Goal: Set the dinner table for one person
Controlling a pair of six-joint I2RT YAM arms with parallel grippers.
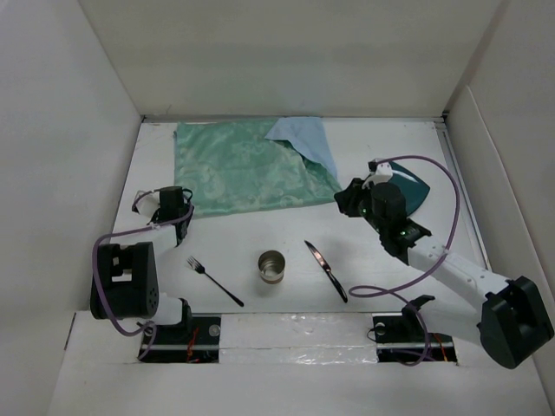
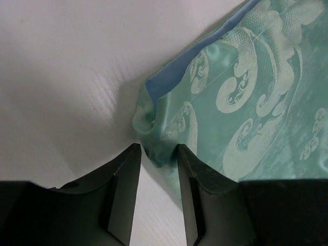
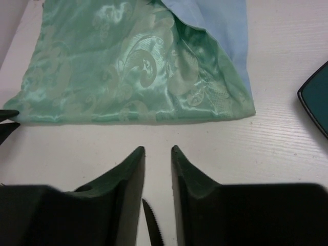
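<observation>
The dinner table is a matte white surface. On it near the front lie a black fork, a metal cup and a black knife. A dark teal plate sits at the right. My left gripper is open at the near-left corner of the mint-green cloth; in the left wrist view that bunched corner lies between its fingertips. My right gripper is open and empty just in front of the cloth's near-right corner. The knife's serrated tip shows below its jaws.
The cloth's far-right corner is folded over, showing its light blue underside. White wall panels border the table on three sides. The plate's edge shows at the right of the right wrist view.
</observation>
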